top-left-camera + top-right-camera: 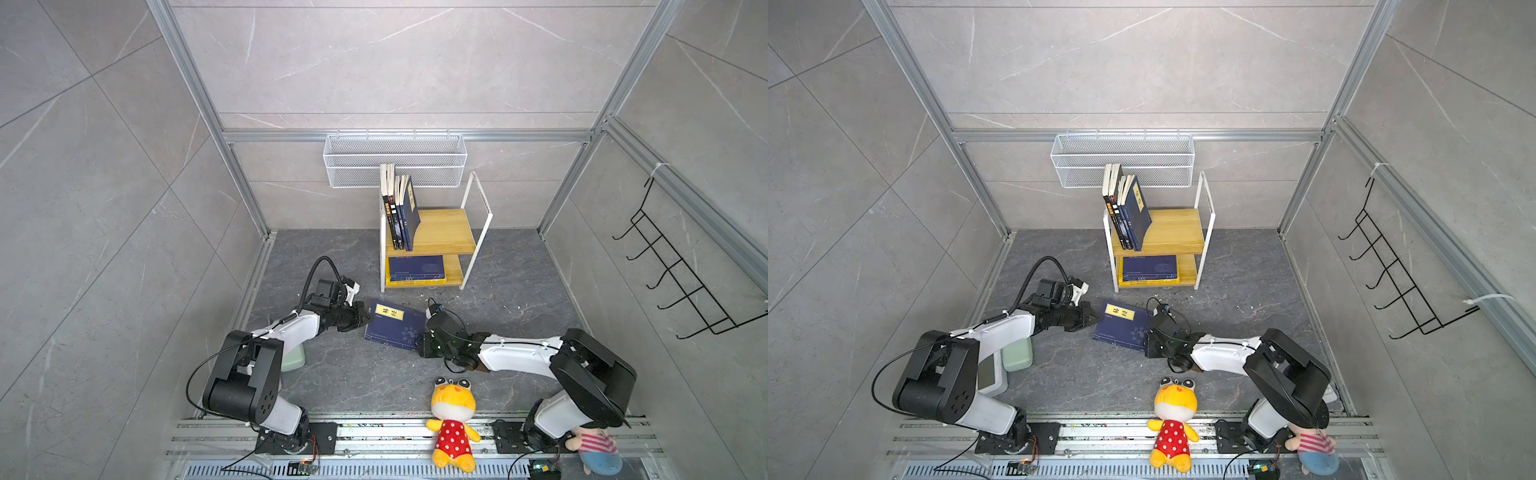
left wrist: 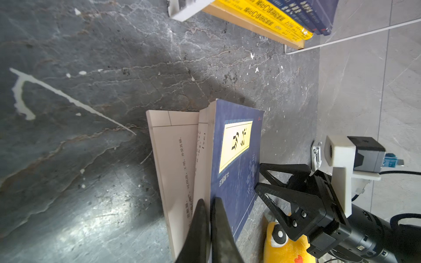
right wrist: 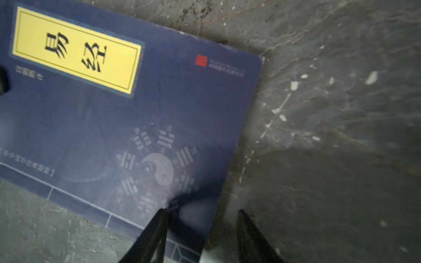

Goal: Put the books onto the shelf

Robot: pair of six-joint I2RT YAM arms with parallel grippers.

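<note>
The loose book lies flat on the counter, about midway between its near edge and the shelf that stands at the far edge. It is a thin navy paperback, likely light and floppy, with a smooth cover that may slip. The left tool is clamped on the cover and a wad of pages at one side, so the book gapes open with the lower pages flat on the counter. A hold that takes in only some of the pages will probably let the rest sag or fan. A pinch across the full thickness near the spine would carry it more stiffly. The right tool stands apart at the opposite side, one finger over the cover and one past its edge, gripping nothing.

By count, two plush toys sit at the near edge, a yellow one and a striped one. One book is loose. On the shelf's lower board lies a flat stack, navy on yellow, whose number I cannot tell. The upper board holds four or five leaning upright.
</note>
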